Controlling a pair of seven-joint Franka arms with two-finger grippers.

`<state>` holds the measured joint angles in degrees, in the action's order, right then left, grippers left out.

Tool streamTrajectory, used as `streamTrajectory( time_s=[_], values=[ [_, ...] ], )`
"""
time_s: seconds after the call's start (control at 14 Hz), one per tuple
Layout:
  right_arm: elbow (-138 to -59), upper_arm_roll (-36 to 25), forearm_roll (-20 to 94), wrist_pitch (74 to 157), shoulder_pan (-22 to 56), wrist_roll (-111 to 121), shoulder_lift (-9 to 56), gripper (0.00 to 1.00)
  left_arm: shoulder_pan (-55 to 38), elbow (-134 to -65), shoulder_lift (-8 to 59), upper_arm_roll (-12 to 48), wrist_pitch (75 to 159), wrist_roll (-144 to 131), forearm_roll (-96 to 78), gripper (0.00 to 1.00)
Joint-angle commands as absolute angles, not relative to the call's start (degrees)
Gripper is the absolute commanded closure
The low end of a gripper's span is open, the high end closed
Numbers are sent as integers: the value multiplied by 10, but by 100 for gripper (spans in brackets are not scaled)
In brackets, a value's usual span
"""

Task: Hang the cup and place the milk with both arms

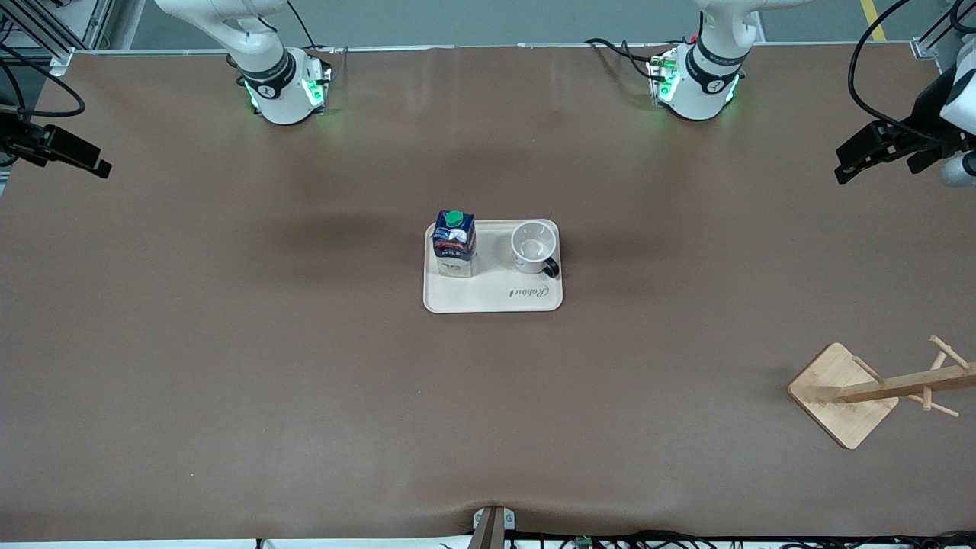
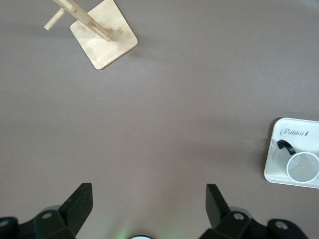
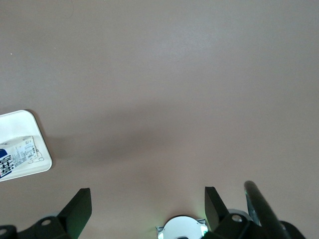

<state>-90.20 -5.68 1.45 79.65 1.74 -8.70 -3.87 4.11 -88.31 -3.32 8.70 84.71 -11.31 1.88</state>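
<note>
We wait at the start: cup [image 1: 533,246] and milk [image 1: 454,244] untouched on the tray [image 1: 492,299]; left tool [image 2: 145,204] and right tool [image 3: 144,201] spread apart over bare counter [image 1: 229,366], reaches pending.

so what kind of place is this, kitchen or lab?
Most likely a robotics lab bench, not a kitchen: two arm bases bolted along one table edge, a plain brown mat covering the table, loose cabling, and staged props only: tray, milk, cup, wooden rack.

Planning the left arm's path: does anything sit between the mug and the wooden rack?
Nothing visible does. Bare brown table lies between the white mug with black handle on the cream tray and the wooden peg rack.
</note>
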Motion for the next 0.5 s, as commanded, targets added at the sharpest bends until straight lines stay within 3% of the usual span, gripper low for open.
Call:
streamTrajectory(
  time_s=[0.0, 0.43],
  values=[
    [-890, -54, 6, 788, 15, -95, -33, 0, 41, -871, -31, 89, 835, -105, 21, 0],
    [-890, -54, 6, 788, 15, -95, -33, 0, 41, -861, -29, 88, 835, -110, 24, 0]
  ],
)
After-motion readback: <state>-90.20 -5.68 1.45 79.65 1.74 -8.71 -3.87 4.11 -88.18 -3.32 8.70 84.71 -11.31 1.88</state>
